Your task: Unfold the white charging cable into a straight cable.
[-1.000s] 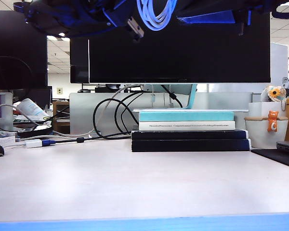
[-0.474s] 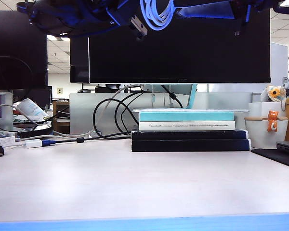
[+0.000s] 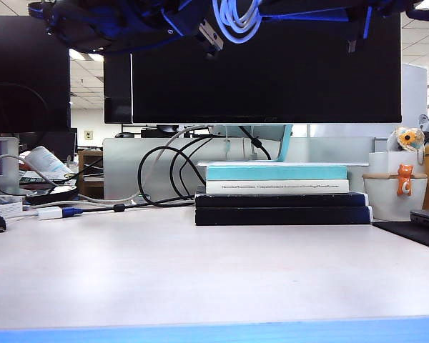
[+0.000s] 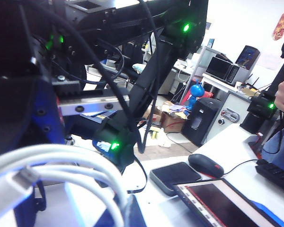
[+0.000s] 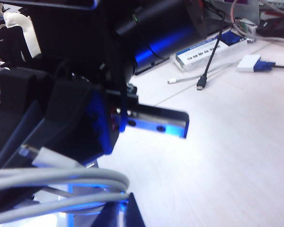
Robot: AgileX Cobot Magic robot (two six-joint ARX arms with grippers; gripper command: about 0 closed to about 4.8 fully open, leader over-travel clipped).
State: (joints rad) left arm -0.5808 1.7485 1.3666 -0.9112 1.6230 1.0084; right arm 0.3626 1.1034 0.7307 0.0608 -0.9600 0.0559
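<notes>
While still bunched in loops, hangs high above the desk (image 3: 214, 271), unstraightened.
At twelve o'clock: white charging cable (image 3: 237, 20), pinched between left gripper (image 3: 200, 32) and right gripper (image 3: 272, 13), both clamped shut on it; behind, books (image 3: 279, 191), monitor (image 3: 264, 78). Spreading apart left.

Charging cable (image 3: 236, 18) showing glossy white, its loops tinted blue. Both end effectors, left (image 3: 209, 34) and right (image 3: 272, 11), appearing black with blue faces. Tabletop (image 3: 214, 271) reading pale white, blue-edged. Books (image 3: 279, 193) stacking turquoise, white, black.
</notes>
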